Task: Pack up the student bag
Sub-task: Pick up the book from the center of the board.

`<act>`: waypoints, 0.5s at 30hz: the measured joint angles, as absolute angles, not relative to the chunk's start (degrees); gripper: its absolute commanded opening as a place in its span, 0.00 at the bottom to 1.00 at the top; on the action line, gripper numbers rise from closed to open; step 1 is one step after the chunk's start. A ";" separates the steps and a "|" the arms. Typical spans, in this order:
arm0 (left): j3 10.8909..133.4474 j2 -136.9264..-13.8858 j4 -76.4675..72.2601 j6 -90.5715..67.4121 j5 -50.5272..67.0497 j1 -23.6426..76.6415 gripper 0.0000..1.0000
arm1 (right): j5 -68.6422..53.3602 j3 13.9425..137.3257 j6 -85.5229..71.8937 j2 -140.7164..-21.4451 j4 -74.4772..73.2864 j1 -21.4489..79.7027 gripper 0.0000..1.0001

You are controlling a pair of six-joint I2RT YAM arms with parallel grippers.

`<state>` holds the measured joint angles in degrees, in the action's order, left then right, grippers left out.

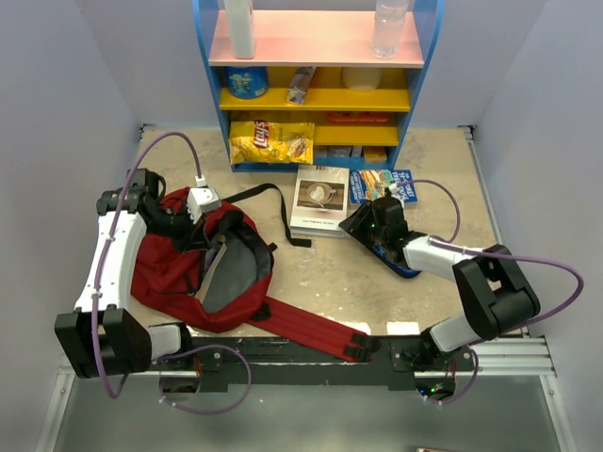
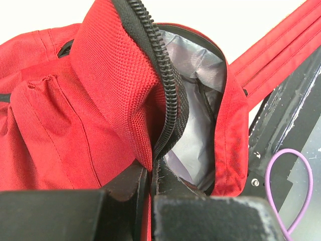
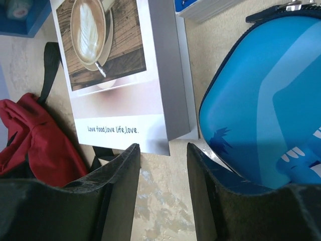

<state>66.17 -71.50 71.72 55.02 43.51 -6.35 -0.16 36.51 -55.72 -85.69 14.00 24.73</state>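
Observation:
The student bag lies at the left of the table, dark red, its mouth open and grey lining showing. My left gripper is shut on the bag's zipper rim and holds it up; in the top view the left gripper is at the bag's far edge. My right gripper stands open over bare table with nothing between its fingers. It sits between a white book with a coffee picture and a blue pencil case. From above, the right gripper is just right of that book.
A blue shelf unit stands at the back with a yellow chips bag and bottles. A second, blue book lies beside the white one. The bag's red shoulder straps run to the near rail, and a black strap trails by the book.

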 measured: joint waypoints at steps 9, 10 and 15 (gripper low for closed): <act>65.98 -71.44 71.57 55.00 43.51 -6.35 0.00 | -0.14 36.49 -56.25 -88.62 18.98 24.73 0.37; 65.98 -71.44 71.53 54.98 43.51 -6.35 0.00 | -0.14 36.49 -56.47 -89.54 19.66 24.73 0.36; 65.98 -71.44 71.46 54.65 43.48 -6.33 0.00 | -0.54 36.36 -58.02 -91.37 22.57 24.73 0.17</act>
